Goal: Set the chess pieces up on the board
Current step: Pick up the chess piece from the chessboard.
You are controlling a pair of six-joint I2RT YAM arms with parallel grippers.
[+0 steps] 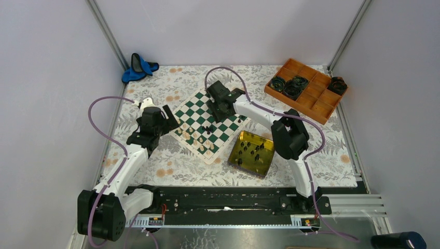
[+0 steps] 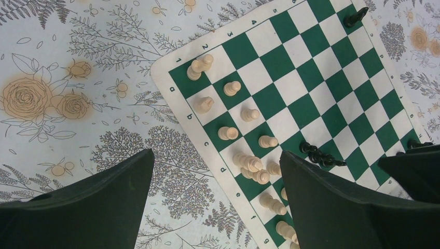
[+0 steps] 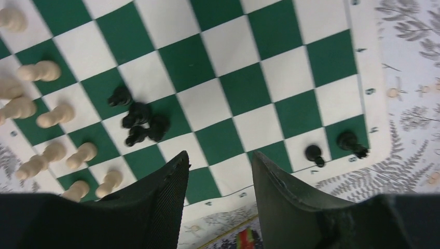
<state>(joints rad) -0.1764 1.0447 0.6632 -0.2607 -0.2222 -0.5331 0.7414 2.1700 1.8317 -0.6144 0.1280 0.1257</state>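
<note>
– Where is the left arm (image 1: 123,167)?
– It rises from the lower left of the overhead view. The left gripper (image 1: 170,117) points right, fingers spread wide.
– And the right arm (image 1: 259,112)?
– Bent toward upper centre. The right gripper (image 3: 220,158) points down, jaws parted, holding nothing.

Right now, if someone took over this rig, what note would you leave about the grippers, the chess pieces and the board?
Left gripper: open, empty, at the edge of the green-and-white checked chessboard, beside the cream-white chess pieces.
Right gripper: open, empty, over the board near a clump of small black chess pieces.
Done: the cream pieces sit along one side in roughly two rows, some bunched. Two black pieces stand by a corner on the opposite side.
Left: place the mid-board black clump. Fetch the other black pieces from the yellow-gold square tin tray.
</note>
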